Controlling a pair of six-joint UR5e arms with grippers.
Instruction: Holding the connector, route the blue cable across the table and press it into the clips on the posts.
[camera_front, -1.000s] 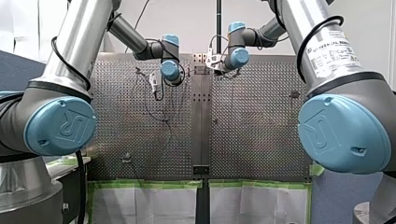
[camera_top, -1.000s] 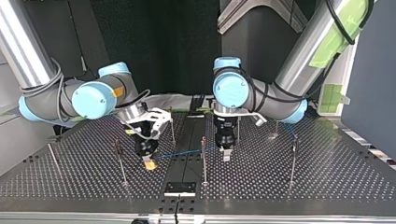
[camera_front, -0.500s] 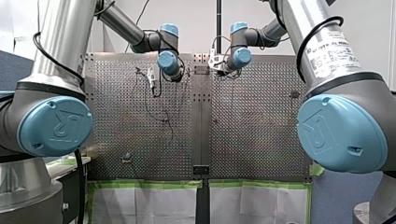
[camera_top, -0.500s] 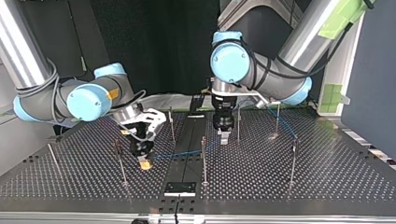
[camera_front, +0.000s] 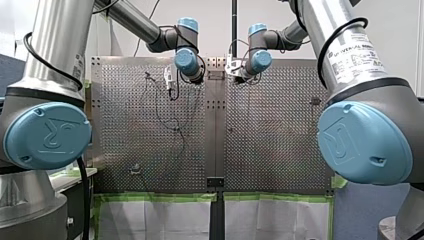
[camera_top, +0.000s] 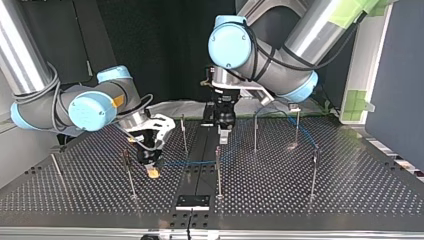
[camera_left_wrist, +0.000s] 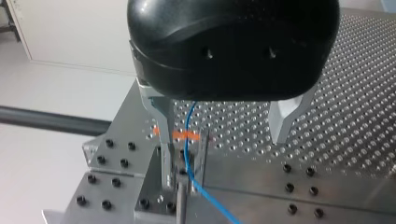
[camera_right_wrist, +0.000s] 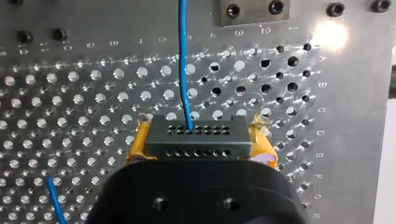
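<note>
My right gripper is shut on a dark grey connector, with yellow pads on both its sides. The blue cable leaves the connector's top face. In the top view this gripper hangs low over the plate at the left, and the blue cable runs from it toward a post. My left gripper hovers above the centre rail, farther back. Its metal fingers stand open around the blue cable, apart from it, above a clip with orange marks.
Several thin posts stand on the perforated plate, among them one post beside my right gripper and another post at the top view's right. A small black plate sits on the centre rail near the front edge.
My left gripper has risen and moved back and toward the top view's left, onto the centre rail. My right gripper has shifted slightly left with the connector.
</note>
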